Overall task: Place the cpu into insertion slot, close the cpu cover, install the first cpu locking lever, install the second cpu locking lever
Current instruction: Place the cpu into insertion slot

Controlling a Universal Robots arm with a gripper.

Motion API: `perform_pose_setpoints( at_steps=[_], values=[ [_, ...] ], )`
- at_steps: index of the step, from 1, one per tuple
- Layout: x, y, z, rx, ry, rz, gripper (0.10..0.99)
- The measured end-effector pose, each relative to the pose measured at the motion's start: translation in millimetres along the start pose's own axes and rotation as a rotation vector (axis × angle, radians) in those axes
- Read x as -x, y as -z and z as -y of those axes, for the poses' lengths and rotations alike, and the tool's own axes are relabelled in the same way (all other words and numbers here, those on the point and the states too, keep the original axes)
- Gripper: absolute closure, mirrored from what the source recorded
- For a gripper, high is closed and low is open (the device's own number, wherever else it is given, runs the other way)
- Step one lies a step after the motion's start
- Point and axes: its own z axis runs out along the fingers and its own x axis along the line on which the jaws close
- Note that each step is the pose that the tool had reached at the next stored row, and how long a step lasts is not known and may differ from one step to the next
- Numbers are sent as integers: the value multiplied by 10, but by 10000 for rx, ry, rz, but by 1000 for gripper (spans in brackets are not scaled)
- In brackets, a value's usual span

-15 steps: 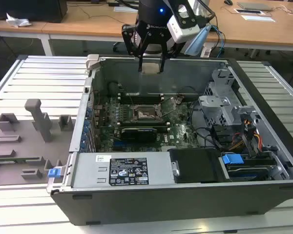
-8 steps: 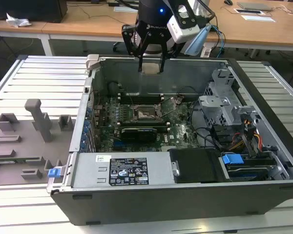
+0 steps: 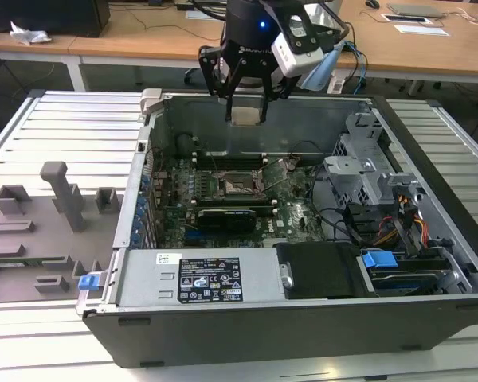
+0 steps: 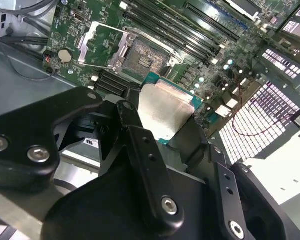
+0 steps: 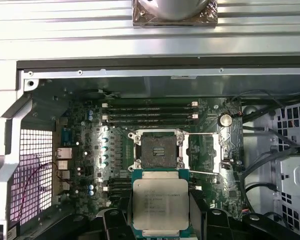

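The first step is in hand: the gripper (image 3: 247,105) hangs over the open case with its fingers (image 4: 140,140) pinching the cpu (image 5: 160,202) by two opposite edges, silver top outward. The insertion slot (image 5: 157,150) lies bare, well beneath the fingertips and slightly ahead of them. The cpu cover (image 5: 205,152) is swung open beside it. By my judgement, seating calls for squaring the chip's edges to the socket rim and a level descent.

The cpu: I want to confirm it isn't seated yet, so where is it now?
In the first wrist view the cpu sits clamped in the end effector, apart from the insertion slot; in the exterior view it hangs above the case.
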Motion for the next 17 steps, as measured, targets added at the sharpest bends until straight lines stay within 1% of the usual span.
perform_pose_setpoints(
  at_steps=[5,12,16,17],
  values=[
    [2,-128,11,-18,-1,1,545],
    [4,-221,19,-39,-1,0,545],
    [6,-309,27,-80,-1,2,545],
    [6,-319,28,-86,-2,2,545]
  ],
)
